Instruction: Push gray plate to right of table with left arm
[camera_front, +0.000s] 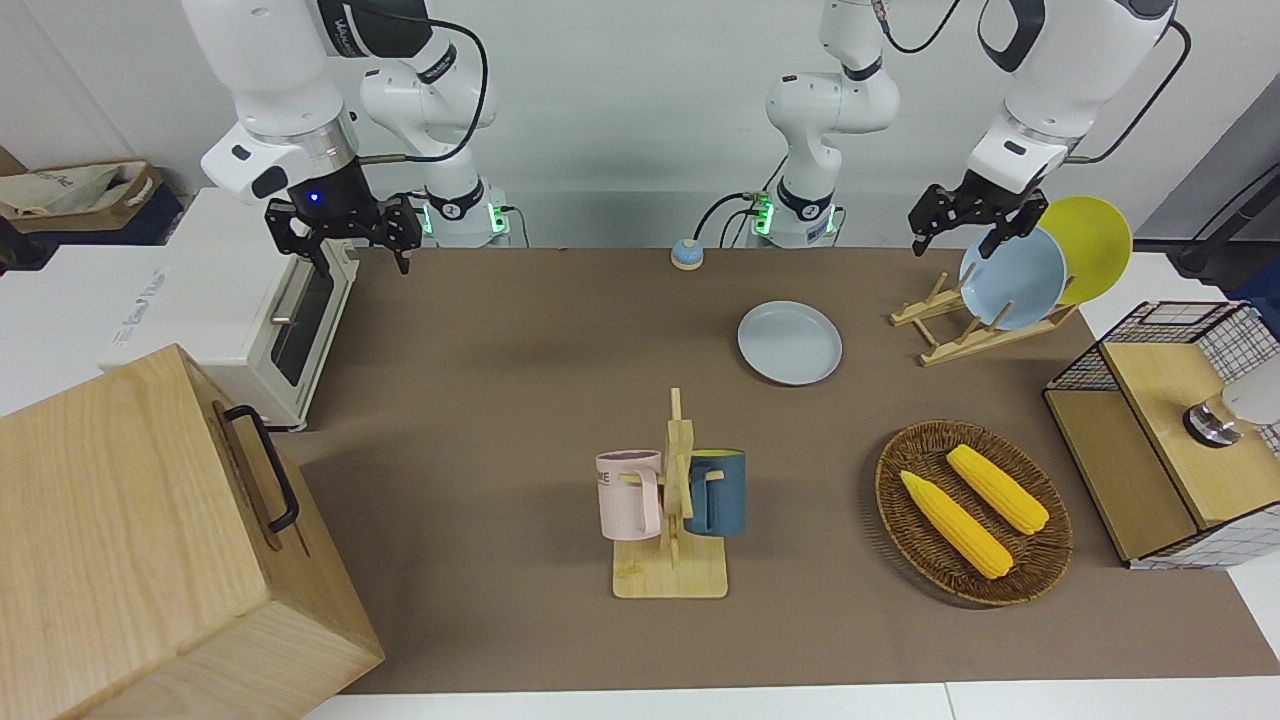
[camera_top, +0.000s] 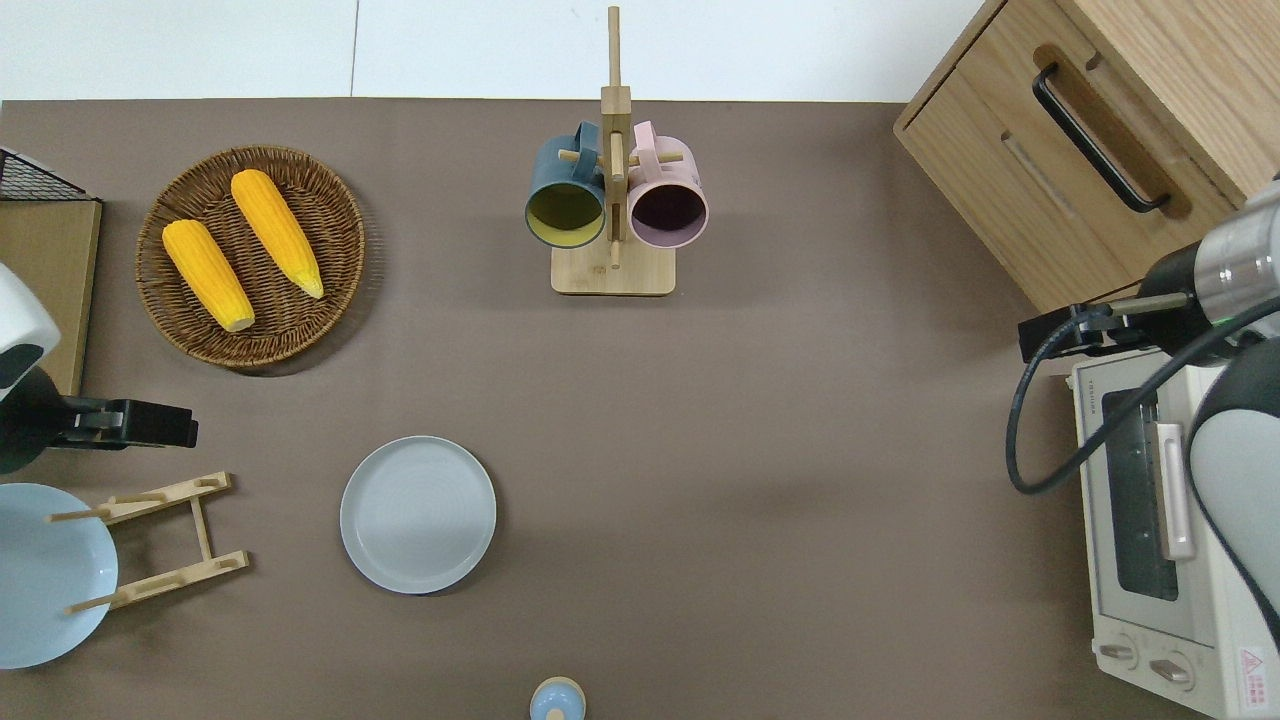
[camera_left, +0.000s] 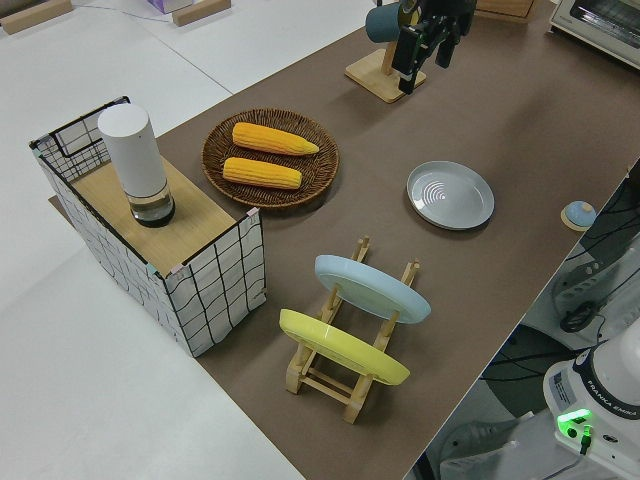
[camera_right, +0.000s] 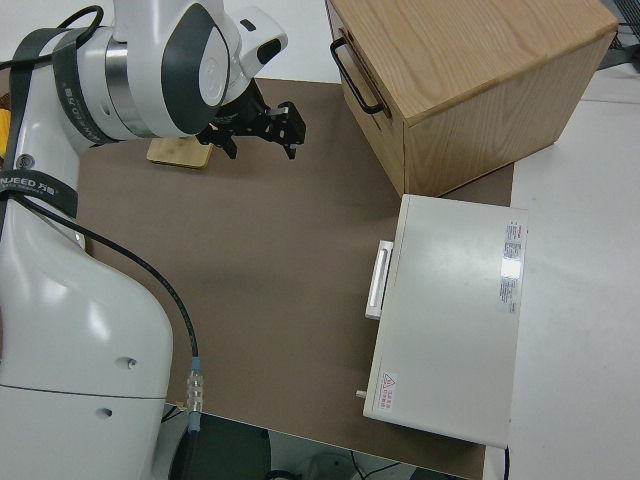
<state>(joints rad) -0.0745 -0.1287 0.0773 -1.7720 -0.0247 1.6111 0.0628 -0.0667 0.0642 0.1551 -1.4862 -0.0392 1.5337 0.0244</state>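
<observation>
In the front view, nearest the camera, the mug rack (camera_front: 672, 500) stands at lower centre of the frame and the wicker basket (camera_front: 973, 512) with two corn cobs sits at lower right. Higher up, just right of centre, the gray plate (camera_front: 789, 342) lies flat on the brown desk (camera_front: 500, 380), untouched. In the overhead view it sits at lower left of centre, with bare mat stretching away to the right of the frame.

Higher still, at upper right of the front view, the left gripper (camera_front: 968, 215) hangs in the air, its fingers spread and holding nothing. The overhead view puts it at the left edge of the frame, over the desk just above the plate rack (camera_top: 150, 540), well apart from the gray plate. The right arm is parked, its gripper (camera_front: 345, 228) also spread and empty.

The push has not begun; this looks like the approach step. The next move seems to call for bringing the left gripper down beside the plate's rim on the side toward the plate rack, low enough to catch the rim, then sweeping across the desk.
</observation>
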